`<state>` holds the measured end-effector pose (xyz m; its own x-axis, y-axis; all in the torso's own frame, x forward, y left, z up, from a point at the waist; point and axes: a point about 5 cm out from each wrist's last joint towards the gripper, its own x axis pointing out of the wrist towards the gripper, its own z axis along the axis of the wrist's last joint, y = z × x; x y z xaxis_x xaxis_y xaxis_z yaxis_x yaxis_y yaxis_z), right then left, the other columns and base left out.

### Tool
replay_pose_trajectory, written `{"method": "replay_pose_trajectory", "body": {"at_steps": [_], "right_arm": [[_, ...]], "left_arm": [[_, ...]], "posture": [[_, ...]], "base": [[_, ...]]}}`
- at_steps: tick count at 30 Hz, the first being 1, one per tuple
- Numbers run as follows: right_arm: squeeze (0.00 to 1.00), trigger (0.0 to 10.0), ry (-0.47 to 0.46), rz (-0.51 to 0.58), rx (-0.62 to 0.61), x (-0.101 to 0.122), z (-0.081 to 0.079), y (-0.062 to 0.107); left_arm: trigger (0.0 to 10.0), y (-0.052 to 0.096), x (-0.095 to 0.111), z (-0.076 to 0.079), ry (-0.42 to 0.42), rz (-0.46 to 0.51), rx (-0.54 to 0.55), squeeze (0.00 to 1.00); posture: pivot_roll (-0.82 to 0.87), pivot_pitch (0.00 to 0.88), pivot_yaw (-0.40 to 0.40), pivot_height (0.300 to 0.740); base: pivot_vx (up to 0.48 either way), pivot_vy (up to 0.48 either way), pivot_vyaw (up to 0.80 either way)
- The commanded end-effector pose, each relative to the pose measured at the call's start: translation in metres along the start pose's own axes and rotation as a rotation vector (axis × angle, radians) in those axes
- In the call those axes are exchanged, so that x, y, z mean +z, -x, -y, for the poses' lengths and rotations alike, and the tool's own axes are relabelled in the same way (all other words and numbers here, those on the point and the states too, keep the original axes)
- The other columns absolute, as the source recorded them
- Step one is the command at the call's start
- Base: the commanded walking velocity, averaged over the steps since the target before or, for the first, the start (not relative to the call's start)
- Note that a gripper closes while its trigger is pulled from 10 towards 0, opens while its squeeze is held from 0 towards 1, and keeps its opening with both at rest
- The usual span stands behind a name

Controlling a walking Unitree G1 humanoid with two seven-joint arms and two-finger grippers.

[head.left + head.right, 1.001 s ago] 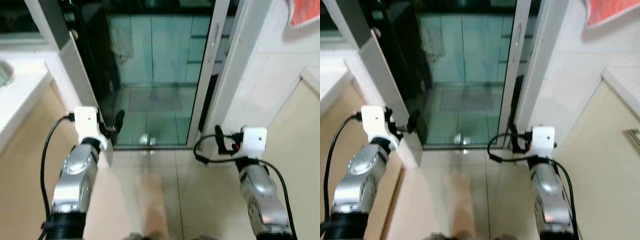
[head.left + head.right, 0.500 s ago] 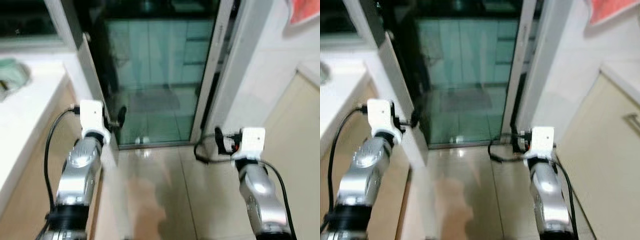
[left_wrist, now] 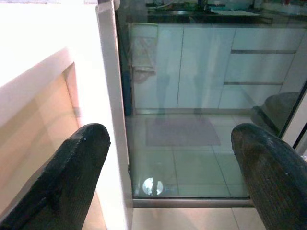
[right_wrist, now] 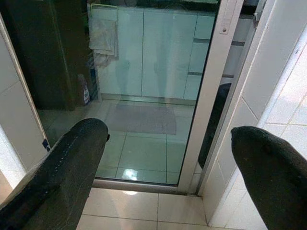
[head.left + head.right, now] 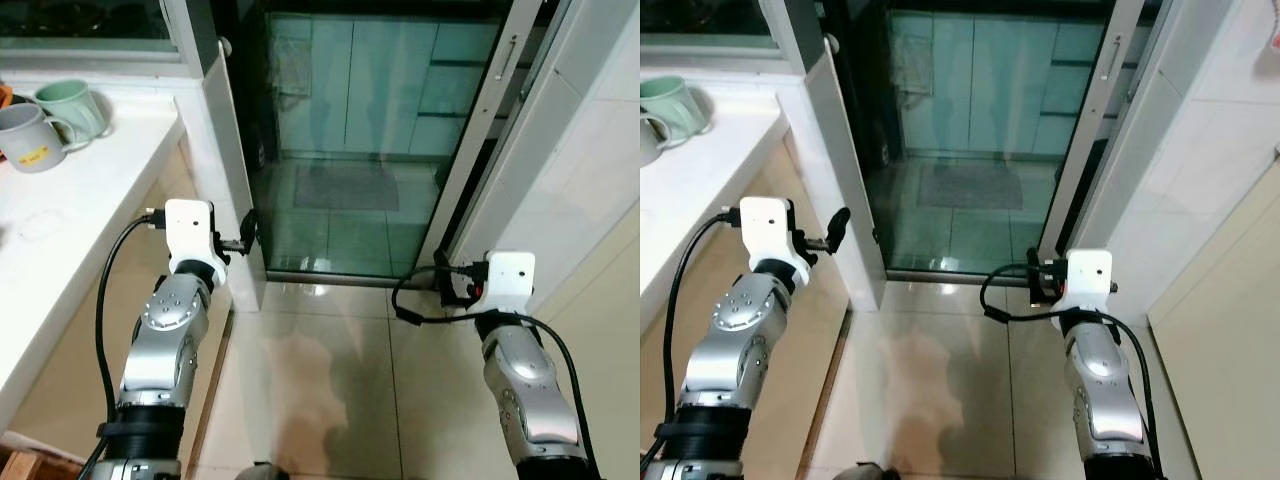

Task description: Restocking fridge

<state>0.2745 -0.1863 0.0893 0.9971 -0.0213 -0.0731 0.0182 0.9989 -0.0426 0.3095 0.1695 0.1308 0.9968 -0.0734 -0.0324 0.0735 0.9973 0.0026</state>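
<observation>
I hold both hands out empty over the tiled floor point(image 5: 330, 380) facing a glass door point(image 5: 370, 130), left hand point(image 3: 168, 182) and right hand point(image 4: 168, 177) each spread wide, with two mugs point(image 5: 50, 120) on the tabletop point(image 5: 80, 220) to my left.

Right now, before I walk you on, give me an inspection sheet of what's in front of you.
Surface: white counter on the left, glossy tiled floor ahead.
Job's things: nothing seen, no fridge or stock.
Clutter: green mug and grey mug on the counter.
Grippers: left gripper and right gripper open, both empty.
Cables: black cable looped by the right wrist.
Surroundings: glass sliding door, grey mat beyond.
</observation>
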Motion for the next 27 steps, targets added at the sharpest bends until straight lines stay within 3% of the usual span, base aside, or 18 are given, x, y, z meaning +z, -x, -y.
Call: {"method": "replay_pose_trajectory", "body": {"at_steps": [1,27], "right_arm": [[0.0,10.0,0.004,-0.009,-0.013,-0.0006,0.0042,0.0002],[0.0,10.0,0.005,-0.033,-0.021,-0.005,0.0067,0.004]], "left_arm": [[10.0,-0.0004,0.0041,0.0022,0.004,0.018,-0.001,0.0],[10.0,-0.0019,0.0023,0.0057,-0.021,0.008,0.0,0.0]], "posture": [[-0.09,0.01,0.05,0.74],[-0.11,0.02,0.056,0.74]], "base": [[0.0,0.0,0.0],[-0.369,0.0,0.0]]}}
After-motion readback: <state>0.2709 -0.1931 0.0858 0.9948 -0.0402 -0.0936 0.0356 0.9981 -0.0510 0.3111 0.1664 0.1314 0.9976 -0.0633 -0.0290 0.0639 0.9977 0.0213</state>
